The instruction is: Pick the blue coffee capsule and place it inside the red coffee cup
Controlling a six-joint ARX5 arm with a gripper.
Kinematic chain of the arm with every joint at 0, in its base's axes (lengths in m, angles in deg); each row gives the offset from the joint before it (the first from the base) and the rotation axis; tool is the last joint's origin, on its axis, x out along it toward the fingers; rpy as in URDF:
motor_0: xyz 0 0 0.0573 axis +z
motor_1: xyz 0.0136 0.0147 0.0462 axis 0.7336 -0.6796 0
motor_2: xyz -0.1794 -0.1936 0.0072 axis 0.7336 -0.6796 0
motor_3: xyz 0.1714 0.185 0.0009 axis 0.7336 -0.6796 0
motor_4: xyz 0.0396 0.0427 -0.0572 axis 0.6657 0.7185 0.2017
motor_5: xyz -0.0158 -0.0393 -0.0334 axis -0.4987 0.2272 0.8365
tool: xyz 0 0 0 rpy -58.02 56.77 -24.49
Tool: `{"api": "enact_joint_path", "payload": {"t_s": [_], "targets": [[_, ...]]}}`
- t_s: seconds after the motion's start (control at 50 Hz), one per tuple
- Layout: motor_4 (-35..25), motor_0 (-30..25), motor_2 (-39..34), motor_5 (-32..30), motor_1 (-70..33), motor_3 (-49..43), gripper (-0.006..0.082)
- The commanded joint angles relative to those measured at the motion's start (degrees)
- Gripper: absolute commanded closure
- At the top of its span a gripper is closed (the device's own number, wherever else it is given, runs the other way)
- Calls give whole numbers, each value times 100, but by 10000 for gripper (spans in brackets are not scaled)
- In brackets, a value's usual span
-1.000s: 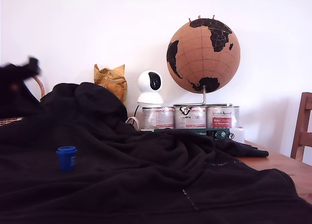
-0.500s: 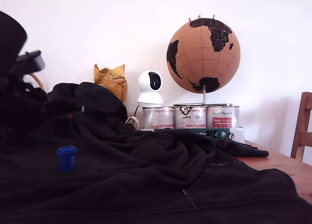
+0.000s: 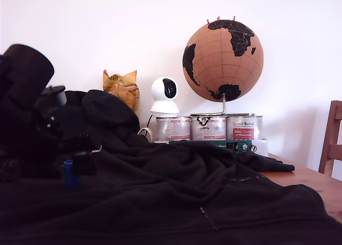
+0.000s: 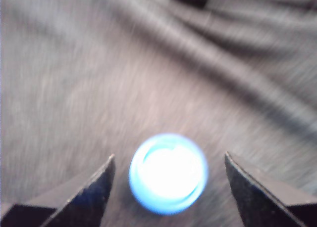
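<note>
Claw jaws wide apart, straddling blue coffee capsule, no contact. Capsule upright on black blanket, exterior view's left, mostly hidden behind arm. Likely light, stiff, slick plastic; grip tapered wall below rim. Label unreadable. Far: tins, print too small; cork globe.

I see labels on the three tins at centre frame, but can't read any lettering.

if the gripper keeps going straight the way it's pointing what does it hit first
Most likely the blue coffee capsule: it sits upright between the open fingers of the gripper, with gaps either side. Behind it lies the dark blanket. Depth is blurry.
</note>
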Motion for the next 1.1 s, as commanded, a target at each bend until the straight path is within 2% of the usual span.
{"api": "enact_joint_path", "payload": {"t_s": [0.0,0.08,0.18,0.26,0.5,0.76,0.92,1.08], "targets": [[39,76,37,-48,-68,44,196],[48,127,48,-125,-68,50,318],[44,166,66,-133,-68,48,511],[39,166,66,-131,-68,52,580],[17,164,68,-127,83,264,588],[24,232,68,-219,1226,140,588],[76,417,68,-632,2041,-466,588],[151,772,68,-737,2640,-1438,587]]}}
